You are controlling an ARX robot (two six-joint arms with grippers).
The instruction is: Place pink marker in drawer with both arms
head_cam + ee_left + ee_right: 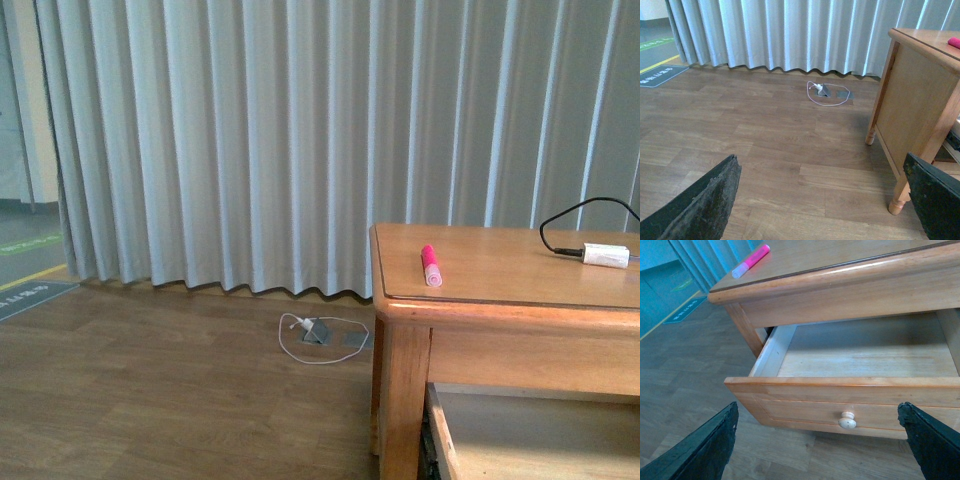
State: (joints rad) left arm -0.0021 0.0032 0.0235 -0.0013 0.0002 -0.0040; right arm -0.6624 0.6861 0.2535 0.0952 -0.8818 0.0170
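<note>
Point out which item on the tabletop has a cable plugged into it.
The white box, toward the right in the front view: a black cable loops out of it. The pink marker, further left, has nothing attached.

Straight ahead of me, the short bright pink marker (431,266) lies flat on the honey-coloured wooden table (500,262), pale cap end towards me. A small white box with a black cable (606,255) sits well off to its right. Below, the wide wooden drawer (441,430) stands pulled out, its pale inside showing.
</note>
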